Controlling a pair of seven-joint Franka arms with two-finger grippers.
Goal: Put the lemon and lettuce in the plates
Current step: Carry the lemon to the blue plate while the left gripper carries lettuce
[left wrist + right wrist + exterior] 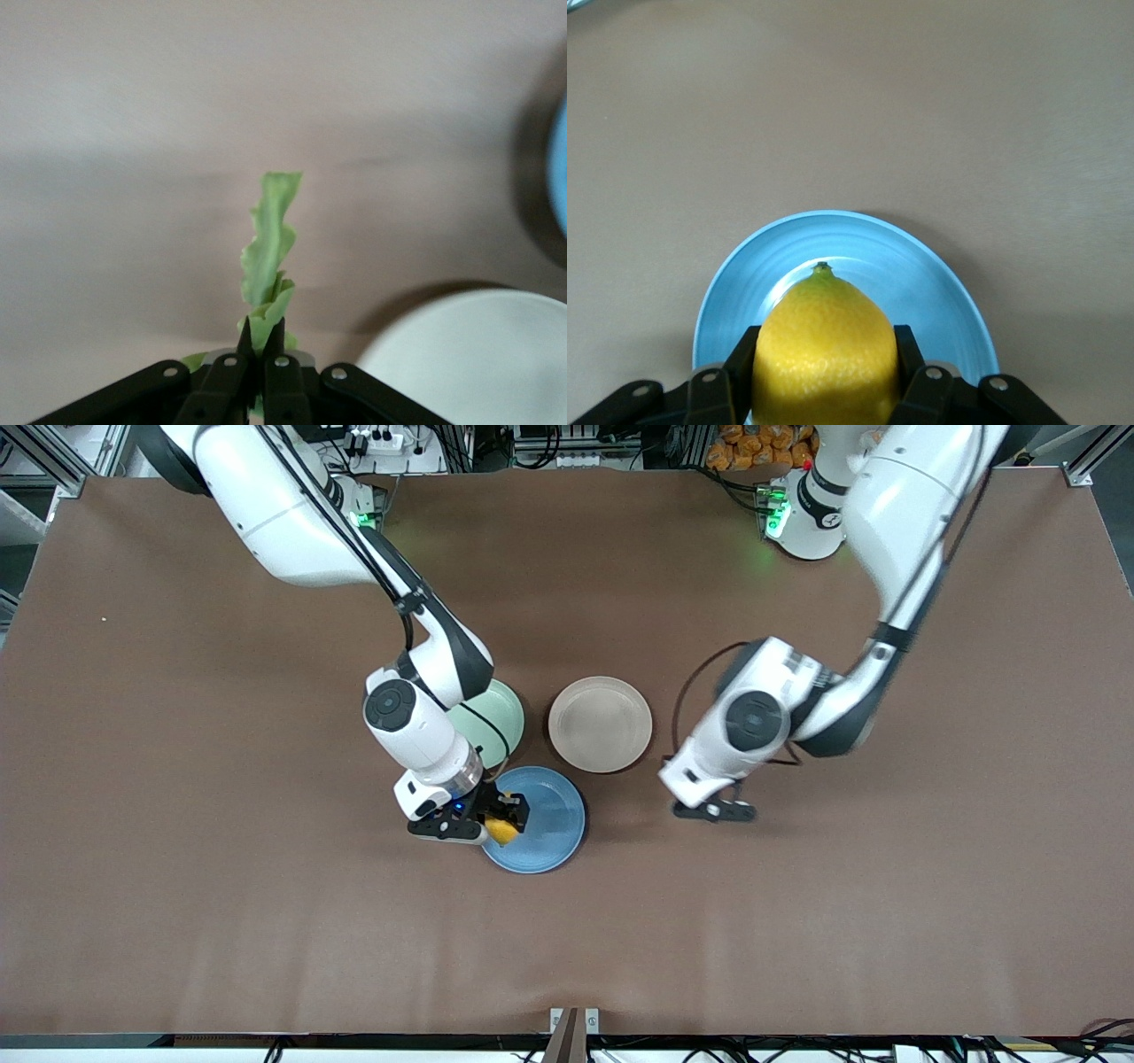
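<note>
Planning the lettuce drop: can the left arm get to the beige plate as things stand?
Probably yes. The left hand, shut on the lettuce, hangs over bare table beside the beige plate. Nothing stands between them; the right hand is over the blue plate with the lemon.

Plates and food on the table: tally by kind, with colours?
Plates: 3: blue plate, beige plate, mint-green plate
Lemon: 1
Lettuce: 1
Total: 5
</note>
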